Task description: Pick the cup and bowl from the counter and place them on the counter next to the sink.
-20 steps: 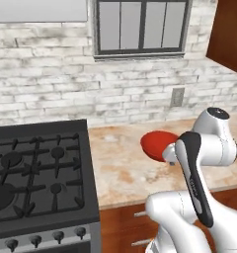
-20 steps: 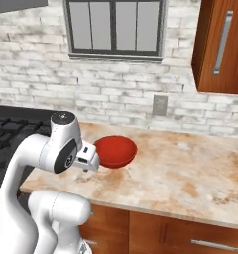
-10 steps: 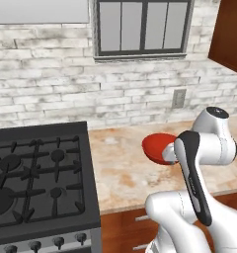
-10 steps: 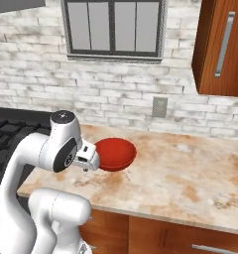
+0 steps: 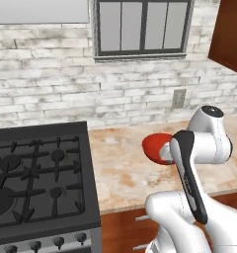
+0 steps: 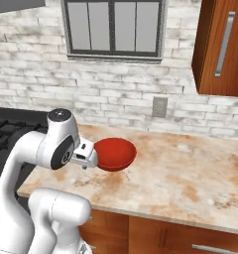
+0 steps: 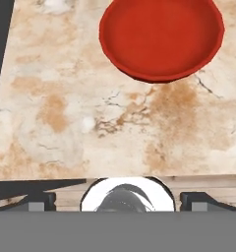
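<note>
Whitewashed brick runs behind the beige marble desk point(image 6: 190, 173), with a dark-framed window point(image 5: 142, 27) above and a black gas stove point(image 5: 36, 178) at the desk's left end. Over the last second very little has changed: the base views have shifted only a little against the wall and stove, which looks like the base creeping rather than anything on the desk moving, and the arm holds the same folded pose. The bowl point(image 6: 115, 154) has stayed where it was, resting on the desk between the stove and the wall outlet point(image 6: 159, 106). For the task this reads as the approach stage: nothing has been picked up yet, and the bowl is yet to travel toward the sink.

The claw point(image 7: 125, 197) is released, its two dark fingertips point(image 7: 39, 201) spread wide with nothing between them. In the hand view it looks down over the desk's front edge, and the red bowl point(image 7: 162, 39) lies ahead of it, toward the top of that view and a little right, apart from the tips with bare veined stone between. From the right base view the hand sits just beside the bowl's near-left rim, slightly above it. My judgement: the claw needs to advance and lower over a rim before closing
</note>
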Motion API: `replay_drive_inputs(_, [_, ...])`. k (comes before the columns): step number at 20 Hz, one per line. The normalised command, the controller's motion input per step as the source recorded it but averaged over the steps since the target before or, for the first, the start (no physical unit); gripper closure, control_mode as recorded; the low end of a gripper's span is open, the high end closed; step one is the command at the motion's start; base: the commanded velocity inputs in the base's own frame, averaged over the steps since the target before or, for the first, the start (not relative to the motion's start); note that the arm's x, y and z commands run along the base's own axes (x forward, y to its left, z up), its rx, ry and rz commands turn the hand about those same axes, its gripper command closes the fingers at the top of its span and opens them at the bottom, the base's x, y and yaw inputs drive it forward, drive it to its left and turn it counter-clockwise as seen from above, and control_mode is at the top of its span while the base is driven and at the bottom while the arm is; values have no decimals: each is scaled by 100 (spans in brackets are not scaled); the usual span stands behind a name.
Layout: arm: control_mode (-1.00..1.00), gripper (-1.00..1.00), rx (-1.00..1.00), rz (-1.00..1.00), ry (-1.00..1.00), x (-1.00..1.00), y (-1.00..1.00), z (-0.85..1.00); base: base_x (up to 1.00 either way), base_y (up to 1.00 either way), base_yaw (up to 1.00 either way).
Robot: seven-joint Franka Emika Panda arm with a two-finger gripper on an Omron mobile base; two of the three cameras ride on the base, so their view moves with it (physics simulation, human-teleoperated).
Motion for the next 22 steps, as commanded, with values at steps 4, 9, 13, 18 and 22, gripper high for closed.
replay_drive_inputs(4, [-100, -100, -17, 8, 12, 29, 25, 32, 0, 0, 0])
replay_drive_inputs(9, [-100, -100, -17, 5, 2, 46, 4, 0, 0, 0, 0])
replay_drive_inputs(13, [-100, -100, -14, 8, 7, 64, 0, 0, 0, 0, 0])
replay_drive_inputs(18, [-100, -100, -3, 14, 6, 87, -13, 0, 0, 0, 0])
replay_drive_inputs(22, [-100, -100, 0, 16, 1, 75, -11, 0, 0, 0, 0])
